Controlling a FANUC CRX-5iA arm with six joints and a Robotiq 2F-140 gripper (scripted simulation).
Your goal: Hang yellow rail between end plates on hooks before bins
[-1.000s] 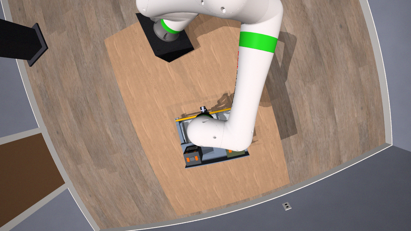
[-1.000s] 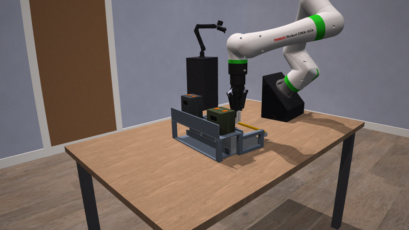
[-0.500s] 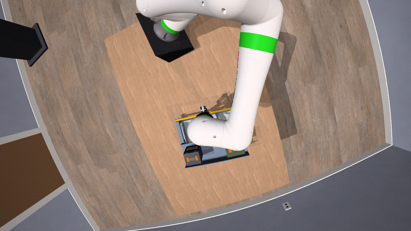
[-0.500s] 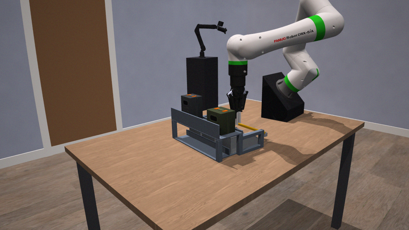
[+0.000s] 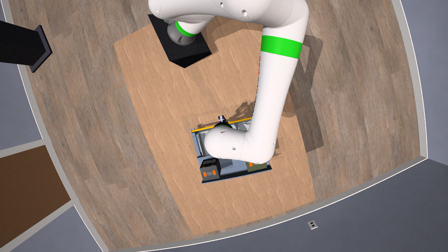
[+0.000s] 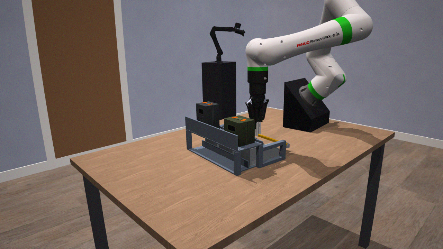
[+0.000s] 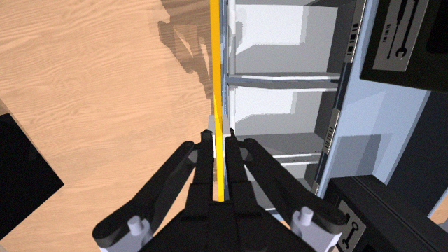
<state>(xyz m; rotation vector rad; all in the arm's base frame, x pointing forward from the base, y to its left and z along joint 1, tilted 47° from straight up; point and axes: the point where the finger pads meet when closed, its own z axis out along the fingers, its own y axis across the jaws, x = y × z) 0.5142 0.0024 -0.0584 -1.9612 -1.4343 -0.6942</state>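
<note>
The yellow rail (image 7: 217,70) runs along the front edge of the grey bin frame (image 6: 213,130), pinched between the two black fingers of the gripper (image 7: 218,138), which are closed tight on it near its middle. In the wrist view the rail lies just beside the frame's front bar, with the pale bin compartments (image 7: 269,35) directly behind it and the wooden bench (image 7: 105,87) on its other side. From the side, the gripper (image 6: 257,123) points straight down from the white arm (image 6: 297,43), and the rail's free end (image 6: 268,138) reaches toward the frame's right corner post, low over its top edge. Whether the rail already touches the hooks cannot be told; the hooks and their end plates are not clearly distinguishable. An olive box (image 6: 239,129) and a black box (image 6: 206,113), both with orange tabs, stand on the frame behind the gripper. From above, the rail (image 5: 205,127) shows as a thin yellow line at the frame's front, partly covered by the arm.
</note>
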